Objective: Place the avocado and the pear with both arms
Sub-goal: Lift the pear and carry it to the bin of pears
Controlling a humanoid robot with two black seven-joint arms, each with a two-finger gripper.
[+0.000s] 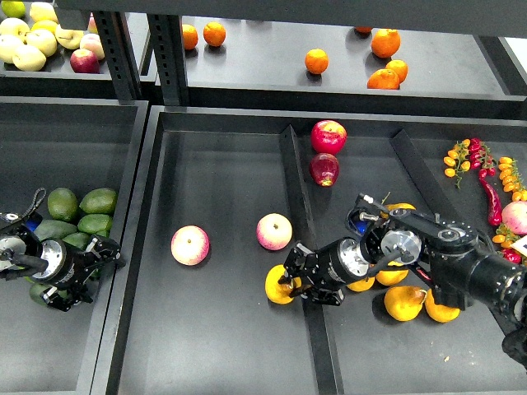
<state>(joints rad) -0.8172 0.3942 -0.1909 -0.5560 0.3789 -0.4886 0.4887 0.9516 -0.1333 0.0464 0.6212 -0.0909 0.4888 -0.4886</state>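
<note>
My right gripper (286, 284) is shut on the pear (274, 286), golden yellow-orange, and holds it in the middle tray's left compartment, just left of the divider (298, 206). My left gripper (89, 272) is low in the left tray (123, 247), at the near edge of a pile of green avocados (99, 200). Its fingers lie on either side of a dark green avocado (90, 269), which they mostly hide, and look closed on it.
Two pink-and-yellow apples (190, 245) (274, 232) lie in the same compartment as the held pear. Two red apples (328, 137) and several more pears (403, 303) lie right of the divider. Chillies and small tomatoes (494, 193) are at far right, oranges (317, 61) on the shelf behind.
</note>
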